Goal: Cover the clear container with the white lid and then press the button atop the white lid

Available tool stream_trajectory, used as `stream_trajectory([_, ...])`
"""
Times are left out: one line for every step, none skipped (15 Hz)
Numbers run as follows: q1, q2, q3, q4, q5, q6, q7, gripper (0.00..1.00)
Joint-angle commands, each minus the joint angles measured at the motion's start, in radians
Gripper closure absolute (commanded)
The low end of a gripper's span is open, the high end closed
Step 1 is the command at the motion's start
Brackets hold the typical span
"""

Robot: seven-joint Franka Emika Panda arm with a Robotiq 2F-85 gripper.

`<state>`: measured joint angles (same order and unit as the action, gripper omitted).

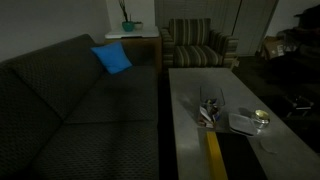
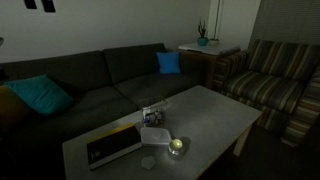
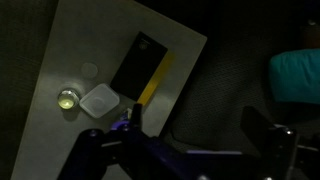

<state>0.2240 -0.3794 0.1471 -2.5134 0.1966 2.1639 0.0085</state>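
Well, the gripper's fingers show in the wrist view, as dark shapes at the bottom edge. They look spread apart with nothing between them, though the picture is dim. The gripper hangs high above the coffee table and touches nothing.

Just past the fingers lies the white lid, flat on the tabletop. It is off the clear container, which stands upright and uncovered just beside it. Both exterior views show the pair that way, container and lid side by side; whether they touch I cannot tell. In the wrist view the container is largely hidden behind the gripper's body.

On the lid's other side sits a small round yellowish shiny object, near it but apart, and it glints in both exterior views too. A small pale disc lies a little farther off. A dark book with a yellow edge lies flat near the lid.

Beyond the table — a dark sofa with a blue cushion and a teal cushion, then a striped armchair.
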Motion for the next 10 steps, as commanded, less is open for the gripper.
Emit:
stream_trajectory([-0.005,0.0,0.005,0.001,0.002,-0.002,-0.001,0.0])
stream_trajectory([-0.002,0.002,0.003,-0.001,0.002,0.01,-0.017,0.0])
stream_trajectory([-0.002,0.01,0.003,-0.001,-0.002,0.02,-0.028,0.0])
stream_trajectory([-0.003,0.019,-0.001,0.002,-0.002,0.027,-0.04,0.0])
stream_trajectory([-0.004,0.025,-0.006,0.005,0.0,0.029,-0.053,0.0])
stream_trajectory([-0.006,0.037,-0.014,0.008,0.001,0.04,-0.075,0.0])
stream_trajectory([-0.009,0.047,-0.021,0.01,0.002,0.049,-0.089,0.0])
stream_trajectory([-0.012,0.061,-0.029,0.016,0.007,0.054,-0.1,0.0])
stream_trajectory([-0.015,0.079,-0.039,0.022,0.012,0.064,-0.112,0.0])
stream_trajectory([-0.018,0.102,-0.05,0.028,0.016,0.075,-0.125,0.0])
